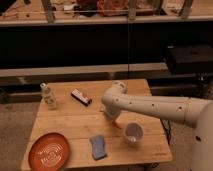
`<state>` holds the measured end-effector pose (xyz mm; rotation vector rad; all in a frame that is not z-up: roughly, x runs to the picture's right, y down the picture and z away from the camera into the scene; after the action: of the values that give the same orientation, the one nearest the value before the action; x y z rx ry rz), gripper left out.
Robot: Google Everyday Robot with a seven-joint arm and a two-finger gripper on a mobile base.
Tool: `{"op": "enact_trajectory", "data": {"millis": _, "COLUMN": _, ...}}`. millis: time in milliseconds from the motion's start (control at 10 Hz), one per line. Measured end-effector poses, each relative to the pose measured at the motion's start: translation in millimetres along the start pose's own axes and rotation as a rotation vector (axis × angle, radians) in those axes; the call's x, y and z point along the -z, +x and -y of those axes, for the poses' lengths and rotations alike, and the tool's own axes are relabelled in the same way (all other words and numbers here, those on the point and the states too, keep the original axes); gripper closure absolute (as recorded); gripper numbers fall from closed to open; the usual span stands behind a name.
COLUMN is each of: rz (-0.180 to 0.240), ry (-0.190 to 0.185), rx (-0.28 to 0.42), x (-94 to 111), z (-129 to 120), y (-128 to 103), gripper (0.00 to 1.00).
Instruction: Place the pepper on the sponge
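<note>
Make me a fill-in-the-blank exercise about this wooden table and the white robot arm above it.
The blue-grey rectangular sponge lies between the round orange plate and the white ____. The gripper hangs beside that vessel, a slim orange-red ____ at its tip. Beside the black-and-white box with a red end stands a clear ____. Missing words: cup, pepper, bottle.

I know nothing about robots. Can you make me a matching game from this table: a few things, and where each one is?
Things: 1 orange plate; 2 sponge; 3 clear bottle; 4 claw.
Places: A over the table middle, close to the white cup; B a near corner; C between plate and cup; D far side, beside the black-and-white box.
Pairs: 1-B; 2-C; 3-D; 4-A.
</note>
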<state>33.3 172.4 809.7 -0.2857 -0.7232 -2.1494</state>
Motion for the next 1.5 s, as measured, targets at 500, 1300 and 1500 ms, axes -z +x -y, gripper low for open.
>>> {"op": "enact_trajectory", "data": {"millis": 500, "rz": 0.002, "ry": 0.007, "rx": 0.004, "x": -1.3, "z": 4.8, "y": 0.3, "gripper": 1.00}}
{"op": "enact_trajectory", "data": {"millis": 1300, "rz": 0.007, "ry": 0.018, "rx": 0.016, "x": -1.7, "z": 17.2, "y": -2.3, "gripper": 1.00}}
{"op": "enact_trajectory", "data": {"millis": 1500, "rz": 0.008, "ry": 0.019, "rx": 0.017, "x": -1.8, "z": 18.7, "y": -3.5, "gripper": 1.00}}
